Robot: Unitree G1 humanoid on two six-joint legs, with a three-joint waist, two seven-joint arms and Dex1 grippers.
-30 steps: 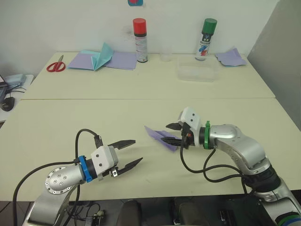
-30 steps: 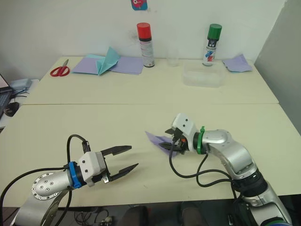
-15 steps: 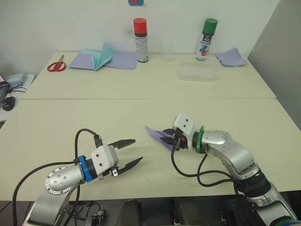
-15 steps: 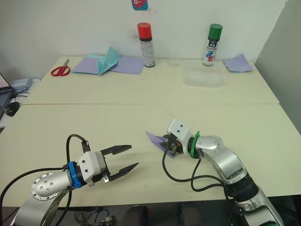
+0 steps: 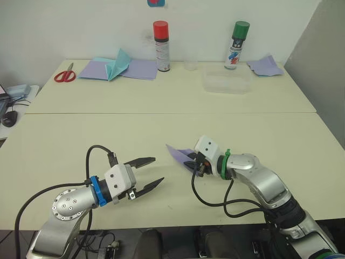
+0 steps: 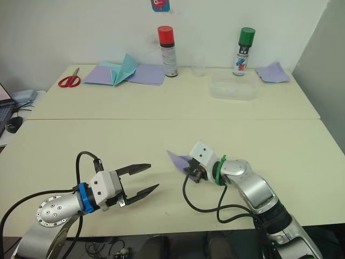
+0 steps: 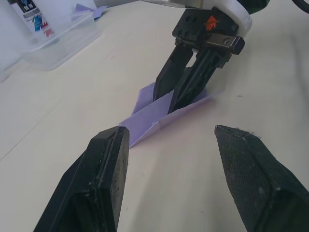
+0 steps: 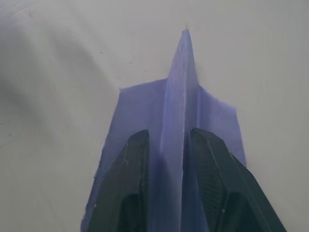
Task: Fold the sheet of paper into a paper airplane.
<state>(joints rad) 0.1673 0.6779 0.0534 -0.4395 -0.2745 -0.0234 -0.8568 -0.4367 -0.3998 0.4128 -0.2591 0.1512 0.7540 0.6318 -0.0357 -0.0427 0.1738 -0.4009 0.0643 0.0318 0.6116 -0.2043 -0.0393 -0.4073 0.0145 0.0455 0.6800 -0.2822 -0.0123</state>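
The sheet of paper is now a small lavender wedge, the paper airplane (image 5: 177, 153), lying on the cream table (image 5: 81, 135) with its pointed nose toward my left. Its raised middle fold (image 8: 181, 82) stands between the two black fingers of my right gripper (image 5: 190, 160), which is closing on it, with flat wings spreading to both sides. My left gripper (image 5: 157, 171) hovers open a short way to the left of the nose, touching nothing. In the left wrist view the airplane (image 7: 154, 113) lies beyond the spread fingers (image 7: 104, 169).
Along the back of the far table stand a red-capped spray can (image 5: 160, 46), a green-capped can (image 5: 236, 44) and a clear plastic box (image 5: 226, 81). Red scissors (image 5: 63, 74), flat lavender sheets with a teal piece (image 5: 116, 67) and a lavender scrap (image 5: 264, 66) lie there too.
My right gripper has come down over the airplane's middle fold, and its arm has stretched out lower. The left gripper has barely moved.
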